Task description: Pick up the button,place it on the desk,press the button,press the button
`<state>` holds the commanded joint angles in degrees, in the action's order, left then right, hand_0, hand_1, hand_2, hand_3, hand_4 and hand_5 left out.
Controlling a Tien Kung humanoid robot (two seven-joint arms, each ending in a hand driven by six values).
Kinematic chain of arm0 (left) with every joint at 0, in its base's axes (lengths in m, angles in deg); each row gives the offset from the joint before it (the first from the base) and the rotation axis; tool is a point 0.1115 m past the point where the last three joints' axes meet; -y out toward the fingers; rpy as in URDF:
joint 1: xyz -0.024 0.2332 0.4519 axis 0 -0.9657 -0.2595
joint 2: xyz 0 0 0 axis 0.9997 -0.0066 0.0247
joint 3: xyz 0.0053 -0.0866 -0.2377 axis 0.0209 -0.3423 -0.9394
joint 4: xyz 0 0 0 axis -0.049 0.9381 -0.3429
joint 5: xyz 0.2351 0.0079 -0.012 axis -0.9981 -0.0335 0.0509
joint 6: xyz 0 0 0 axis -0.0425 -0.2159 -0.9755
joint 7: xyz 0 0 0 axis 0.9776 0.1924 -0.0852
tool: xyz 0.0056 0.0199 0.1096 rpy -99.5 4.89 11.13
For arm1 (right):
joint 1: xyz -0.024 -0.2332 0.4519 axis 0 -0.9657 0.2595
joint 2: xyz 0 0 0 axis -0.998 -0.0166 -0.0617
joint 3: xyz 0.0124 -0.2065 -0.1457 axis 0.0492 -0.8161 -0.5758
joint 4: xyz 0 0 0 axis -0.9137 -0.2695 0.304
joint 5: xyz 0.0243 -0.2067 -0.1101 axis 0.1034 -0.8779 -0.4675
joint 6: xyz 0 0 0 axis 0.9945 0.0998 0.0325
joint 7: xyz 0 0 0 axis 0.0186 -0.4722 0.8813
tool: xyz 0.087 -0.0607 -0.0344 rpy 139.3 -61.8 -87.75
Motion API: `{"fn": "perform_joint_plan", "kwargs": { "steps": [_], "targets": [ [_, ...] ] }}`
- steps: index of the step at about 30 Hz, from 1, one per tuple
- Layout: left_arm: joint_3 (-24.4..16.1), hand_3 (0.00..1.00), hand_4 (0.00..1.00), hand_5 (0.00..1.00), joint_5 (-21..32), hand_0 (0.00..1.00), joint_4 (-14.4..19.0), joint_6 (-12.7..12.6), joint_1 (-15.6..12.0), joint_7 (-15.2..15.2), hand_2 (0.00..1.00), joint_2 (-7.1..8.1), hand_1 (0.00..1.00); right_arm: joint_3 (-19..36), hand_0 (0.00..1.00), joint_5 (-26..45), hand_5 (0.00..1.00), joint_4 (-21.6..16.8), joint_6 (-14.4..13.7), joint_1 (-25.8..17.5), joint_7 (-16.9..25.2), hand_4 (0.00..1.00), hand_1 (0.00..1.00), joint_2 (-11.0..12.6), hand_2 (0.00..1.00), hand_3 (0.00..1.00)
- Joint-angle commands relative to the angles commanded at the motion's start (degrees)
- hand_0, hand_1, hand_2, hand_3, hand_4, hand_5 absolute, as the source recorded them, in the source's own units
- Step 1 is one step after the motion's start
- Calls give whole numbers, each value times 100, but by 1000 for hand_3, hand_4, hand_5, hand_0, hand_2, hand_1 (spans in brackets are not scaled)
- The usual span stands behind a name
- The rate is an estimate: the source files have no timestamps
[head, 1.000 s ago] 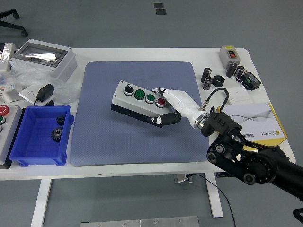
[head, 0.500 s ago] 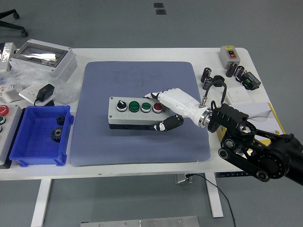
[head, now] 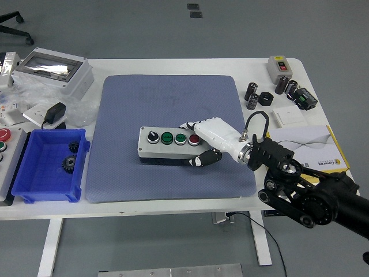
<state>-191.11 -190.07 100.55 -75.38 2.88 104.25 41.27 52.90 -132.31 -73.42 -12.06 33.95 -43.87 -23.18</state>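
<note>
The button box (head: 171, 143) sits level on the blue mat (head: 170, 138) mid-desk, with the right hand (head: 209, 138) wrapped around its right end, fingers (head: 203, 158) gripping front and top. If the fingers snag on release, the box may skid or tip. It carries one black knob, two green buttons and one red. The bin (head: 49, 166) at left holds two gears.

The button box (head: 168, 144) is a grey oblong with a black base, carrying a black knob, two green buttons and one red in a row. It lies upright on the blue mat (head: 144, 104), apparently flat.
</note>
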Motion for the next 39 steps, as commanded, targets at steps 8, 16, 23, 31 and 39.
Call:
{"fn": "perform_joint_plan", "kwargs": {
  "steps": [8, 16, 23, 31, 39],
  "targets": [
    [10, 564, 338, 44, 19, 672, 9, -8, -9, 20, 509, 1, 560, -52, 231, 101, 2, 11, 142, 86, 4, 2, 351, -3, 310, 205],
    [4, 564, 338, 44, 10, 672, 9, -7, -11, 20, 509, 2, 560, -142, 706, 240, 2, -10, 345, 130, -157, 180, 657, 0, 621, 618],
    [5, 564, 338, 43, 10, 672, 8, -6, -15, 22, 509, 5, 560, -155, 817, 307, 2, -15, 330, 123, -180, 192, 726, 13, 707, 715],
    [6, 564, 338, 43, 7, 672, 6, -3, -20, 19, 509, 11, 560, -138, 875, 344, 2, -15, 334, 118, -189, 301, 785, 34, 793, 819],
    [19, 564, 338, 41, 18, 672, -2, 3, -22, 3, 508, 23, 560, -90, 880, 333, 22, 10, 441, 107, -165, 570, 792, 32, 808, 876]
  ]
}}
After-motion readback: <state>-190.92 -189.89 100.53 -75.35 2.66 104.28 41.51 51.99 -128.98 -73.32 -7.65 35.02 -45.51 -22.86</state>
